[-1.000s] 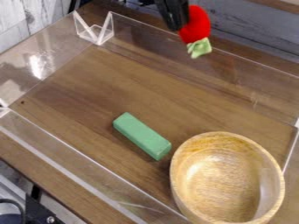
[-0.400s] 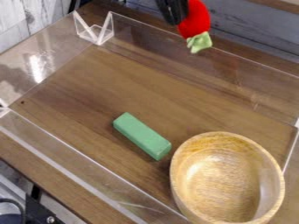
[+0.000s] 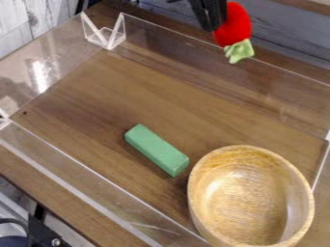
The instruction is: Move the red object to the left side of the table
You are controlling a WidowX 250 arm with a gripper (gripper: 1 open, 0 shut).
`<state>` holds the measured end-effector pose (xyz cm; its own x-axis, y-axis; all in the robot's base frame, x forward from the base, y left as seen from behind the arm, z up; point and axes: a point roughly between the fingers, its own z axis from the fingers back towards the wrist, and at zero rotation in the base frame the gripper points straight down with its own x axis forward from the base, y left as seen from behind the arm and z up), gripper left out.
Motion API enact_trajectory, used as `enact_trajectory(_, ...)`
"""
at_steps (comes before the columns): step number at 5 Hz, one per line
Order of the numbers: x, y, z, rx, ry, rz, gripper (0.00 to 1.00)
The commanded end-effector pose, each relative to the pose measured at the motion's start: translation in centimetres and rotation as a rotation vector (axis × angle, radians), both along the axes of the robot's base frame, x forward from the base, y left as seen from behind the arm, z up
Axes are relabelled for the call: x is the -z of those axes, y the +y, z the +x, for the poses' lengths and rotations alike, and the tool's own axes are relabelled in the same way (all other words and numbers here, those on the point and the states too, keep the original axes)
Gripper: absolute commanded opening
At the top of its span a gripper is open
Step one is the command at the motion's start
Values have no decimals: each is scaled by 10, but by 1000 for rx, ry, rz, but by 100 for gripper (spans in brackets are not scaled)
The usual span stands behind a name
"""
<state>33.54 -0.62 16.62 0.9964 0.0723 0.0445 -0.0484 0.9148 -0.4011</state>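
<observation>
Bowl: round, pale wood (its hollow faces up), at the lower right point(image 3: 250, 198)
Block: flat, green, rectangular, lying at a slant near the bowl point(image 3: 157, 150)
Bracket: clear, angular (rather like a folded stand), upright at the upper left point(image 3: 106, 33)

Even, moderate light on the wood tabletop point(image 3: 123, 101) | White glare streaks the clear acrylic wall point(image 3: 41, 72) at upper left of frame | Soft shading inside the wooden bowl point(image 3: 245, 203), lower right | Red toy point(image 3: 233, 23) at top soft-edged, fine detail lost | Picture small and grainy, dark shapes at lower left murky
</observation>
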Motion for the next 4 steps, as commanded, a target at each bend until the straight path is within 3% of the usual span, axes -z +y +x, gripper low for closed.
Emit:
enact_trajectory(1, -21, 30, -5, -67, -64, 31, 0)
enact_trajectory(4, -4, 112, -13, -262, -33, 81, 0)
